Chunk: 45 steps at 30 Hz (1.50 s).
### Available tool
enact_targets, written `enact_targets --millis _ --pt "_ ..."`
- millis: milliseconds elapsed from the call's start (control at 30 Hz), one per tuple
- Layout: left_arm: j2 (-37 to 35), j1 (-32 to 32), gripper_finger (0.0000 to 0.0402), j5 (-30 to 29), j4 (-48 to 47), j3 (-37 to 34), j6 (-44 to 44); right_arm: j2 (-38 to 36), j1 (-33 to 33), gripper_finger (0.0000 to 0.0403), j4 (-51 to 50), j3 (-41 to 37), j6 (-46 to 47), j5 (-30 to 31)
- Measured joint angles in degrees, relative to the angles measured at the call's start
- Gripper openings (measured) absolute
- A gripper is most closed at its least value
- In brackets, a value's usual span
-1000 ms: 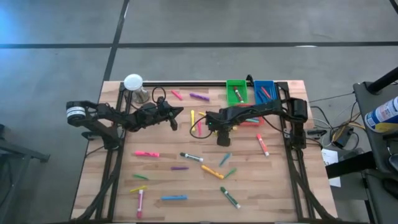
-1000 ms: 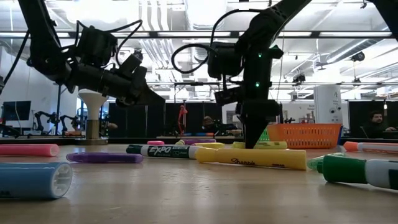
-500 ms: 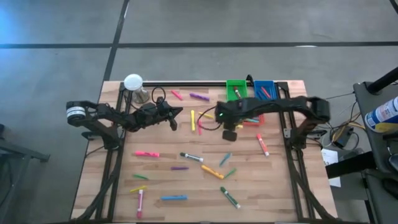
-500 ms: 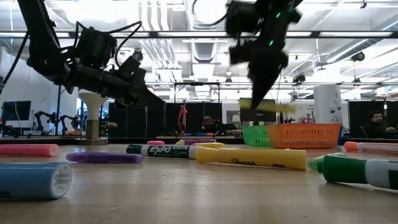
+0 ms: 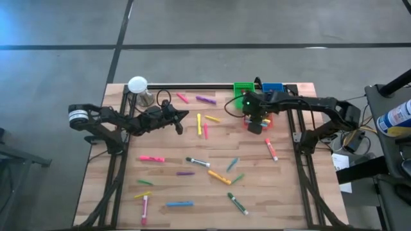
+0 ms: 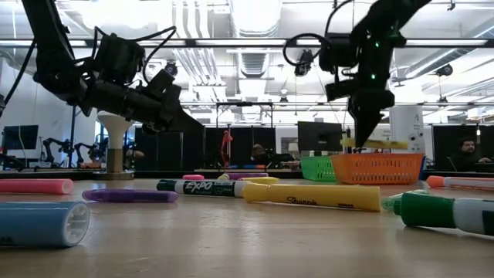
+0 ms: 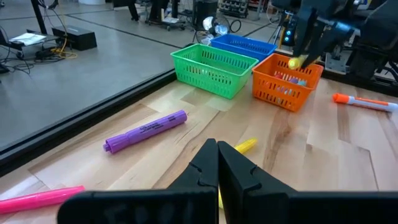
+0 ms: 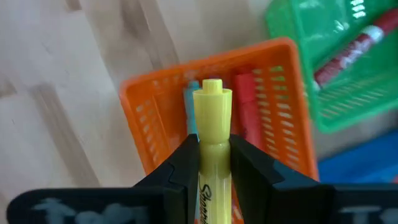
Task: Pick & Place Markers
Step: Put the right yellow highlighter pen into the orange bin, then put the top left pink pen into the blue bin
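— Right wrist view: what's the right claw (image 8: 211,163) got?
— A smooth yellow marker (image 8: 211,124), pinched between its dark fingers, hanging over the orange mesh basket (image 8: 140,118).
— And the left claw (image 7: 217,163)?
— Pressed shut, empty, above the wood-grain counter (image 7: 323,162) near a purple marker (image 7: 146,130).

1. You see a yellow marker (image 8: 211,134) with black lettering between the dark jaws of the right gripper (image 8: 211,155).
2. Below it, your orange basket (image 8: 149,118) has a slotted mesh wall; red and light blue markers lie inside.
3. The green basket (image 7: 214,67) and blue basket (image 7: 242,45) share that mesh pattern.
4. A purple marker (image 7: 146,130) lies on your pale wood-grain surface (image 7: 323,149).
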Motion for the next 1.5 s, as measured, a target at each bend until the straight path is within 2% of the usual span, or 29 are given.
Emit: enact_targets --millis 433,767,933,1067,1233,1400,1500 --pt "0.0 0.0 0.0000 0.0 0.0 0.0 0.0 0.0 -0.9 0.0094 4.0 -4.3 -1.5 -1.1" --pt "0.0 0.0 0.0000 0.0 0.0 0.0 -0.1 -0.1 -0.8 0.0125 3.5 -1.8 0.9 -1.1" --pt "0.0 0.0 0.0000 0.0 -0.2 -0.1 -0.1 -2.6 -0.8 0.0106 6.3 -2.7 4.0 -5.7" --pt "0.0 0.0 0.0000 0.0 -0.5 -0.1 -1.4 -6.0 -0.4 0.0067 16.8 -8.2 6.9 -11.3" --pt "0.0 0.0 0.0000 0.9 -0.5 -0.1 -3.3 -10.9 0.9 0.0026 37.1 -18.1 9.8 -11.9" --pt "0.0 0.5 0.0000 3.2 -2.3 1.4 -8.1 -14.3 1.3 0.0012 61.3 -26.2 11.0 -11.9" --pt "0.0 0.7 0.0000 5.2 -7.7 4.1 -8.6 -14.8 1.3 0.0012 71.9 -29.2 10.1 -11.9"
